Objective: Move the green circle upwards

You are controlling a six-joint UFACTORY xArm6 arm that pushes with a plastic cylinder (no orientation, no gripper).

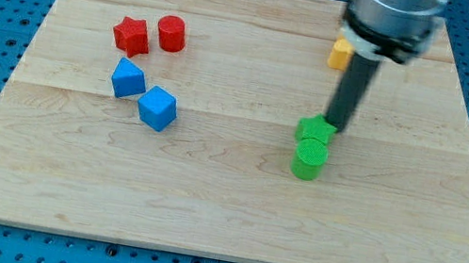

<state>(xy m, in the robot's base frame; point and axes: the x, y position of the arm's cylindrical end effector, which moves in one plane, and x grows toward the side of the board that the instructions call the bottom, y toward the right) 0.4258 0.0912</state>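
The green circle [309, 158] is a short green cylinder standing right of the board's middle. A green star [316, 130] touches it on the side toward the view's top. My tip [338, 126] is at the upper right edge of the green star, just above and right of the green circle. The dark rod rises from there toward the view's top.
A red star [131, 35] and a red cylinder [171, 33] sit at the upper left. Two blue blocks [128, 79] [158, 107] lie below them. A yellow block [340, 52] is partly hidden behind the arm at the top. The wooden board [220, 215] lies on a blue pegboard.
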